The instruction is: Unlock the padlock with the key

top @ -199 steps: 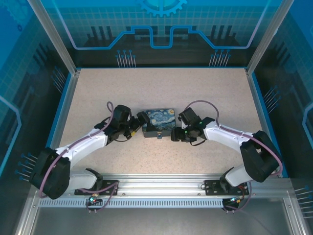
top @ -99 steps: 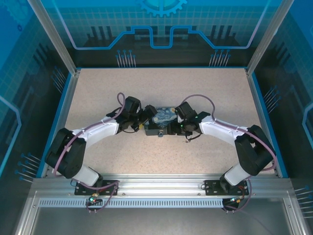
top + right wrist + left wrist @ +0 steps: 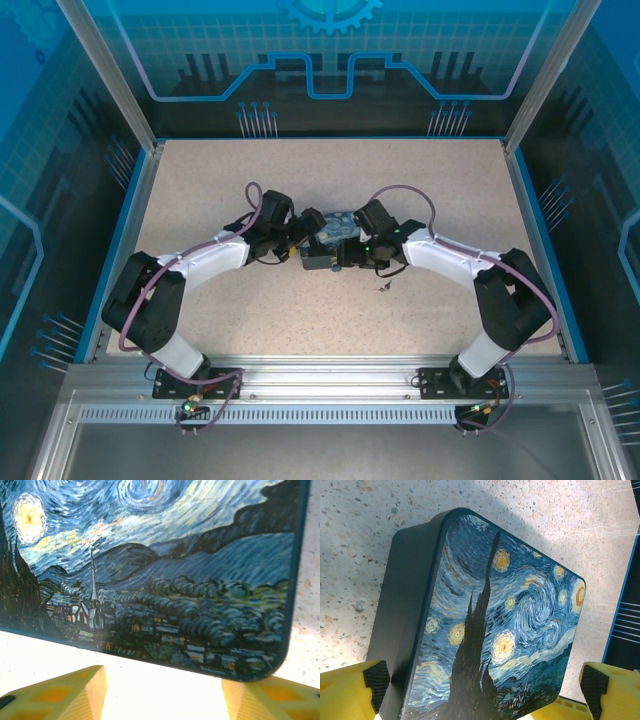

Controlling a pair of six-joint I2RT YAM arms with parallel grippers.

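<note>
Key [image 3: 383, 287], a tiny dark sliver too small to detail, lies on the speckled counter [image 3: 200, 200] just nearside of the right arm, apart from the blue swirl-printed box [image 3: 330, 232]. Left gripper [image 3: 485, 680] gapes wide, straddling the box. Right gripper [image 3: 165, 690] stands parted at the box's edge, grasping nothing.

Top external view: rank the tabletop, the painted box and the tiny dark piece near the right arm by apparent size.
1. tabletop, by far the largest
2. painted box, clearly smaller
3. tiny dark piece, barely a speck
</note>
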